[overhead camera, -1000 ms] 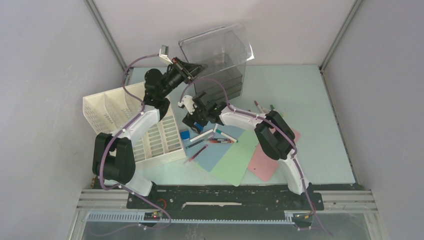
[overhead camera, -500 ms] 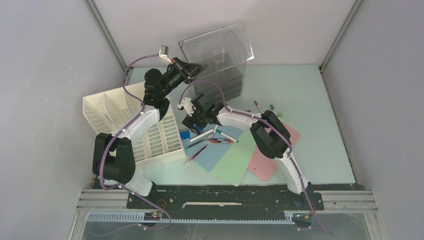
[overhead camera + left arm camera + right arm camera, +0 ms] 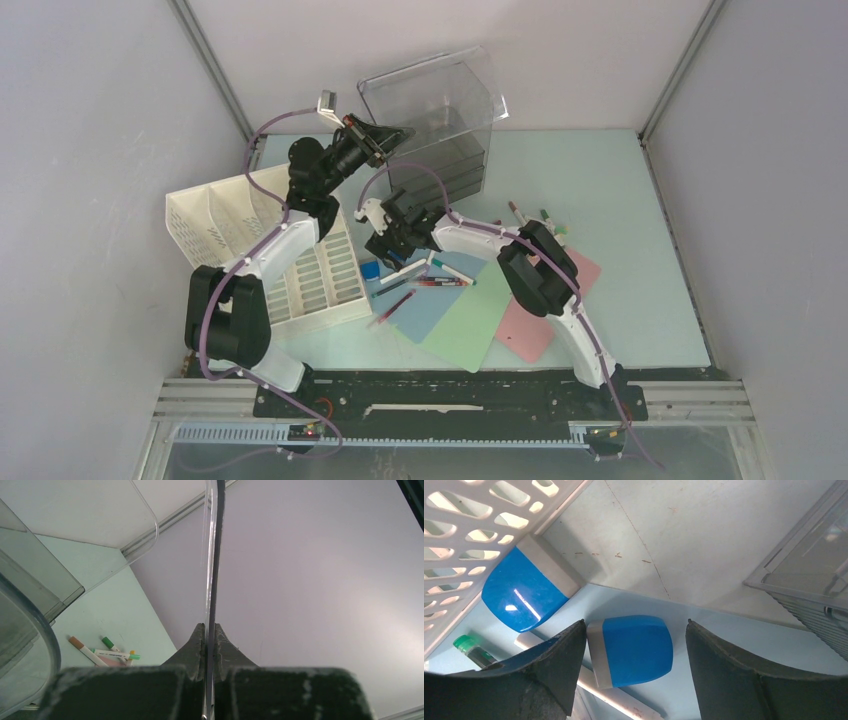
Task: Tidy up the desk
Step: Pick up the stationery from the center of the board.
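Near us on the pale green bench (image 3: 640,250) lie coloured sheets (image 3: 470,320) and loose pens (image 3: 440,280), so we think there is a lot left to tidy. A bit farther, the right fingers (image 3: 554,665) stand wide, one on each side of a little blue eraser (image 3: 636,650) but not gripping it yet, most likely so they can pick it up. Farthest back, the left fingers (image 3: 190,652) are pinched tight on a thin clear wall (image 3: 212,555) of the see-through box (image 3: 440,110), maybe to hold it tipped open.
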### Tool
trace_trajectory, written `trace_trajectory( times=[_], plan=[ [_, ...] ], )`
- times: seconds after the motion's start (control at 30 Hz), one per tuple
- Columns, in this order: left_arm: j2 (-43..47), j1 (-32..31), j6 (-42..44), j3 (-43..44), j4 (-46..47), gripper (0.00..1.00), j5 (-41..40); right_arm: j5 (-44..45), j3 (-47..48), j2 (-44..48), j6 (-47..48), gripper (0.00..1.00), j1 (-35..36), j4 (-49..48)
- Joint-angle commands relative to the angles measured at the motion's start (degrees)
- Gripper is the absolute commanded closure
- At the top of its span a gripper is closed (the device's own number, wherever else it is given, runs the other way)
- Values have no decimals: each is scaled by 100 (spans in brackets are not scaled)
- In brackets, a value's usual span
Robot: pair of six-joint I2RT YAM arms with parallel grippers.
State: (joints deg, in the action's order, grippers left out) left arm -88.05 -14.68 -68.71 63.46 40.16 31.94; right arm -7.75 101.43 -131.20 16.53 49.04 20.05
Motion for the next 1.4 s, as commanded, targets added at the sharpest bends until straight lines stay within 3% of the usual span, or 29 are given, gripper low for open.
trace_trajectory(
  times=[0.0,0.3,0.83,1.37],
  plan=[
    [201,177,-178,45,149,100,-206,-51,191,-114,-71,21,56,152],
    [201,182,-187,17,185,100,-206,-43,83,-23,-34,38,28,148],
    [210,184,-202,68,185,100,-214,-4,-330,960,233,71,-21,-109],
    [102,193,-351,478,185,100,-205,517,-1366,2604,1295,77,51,-264]
  ],
)
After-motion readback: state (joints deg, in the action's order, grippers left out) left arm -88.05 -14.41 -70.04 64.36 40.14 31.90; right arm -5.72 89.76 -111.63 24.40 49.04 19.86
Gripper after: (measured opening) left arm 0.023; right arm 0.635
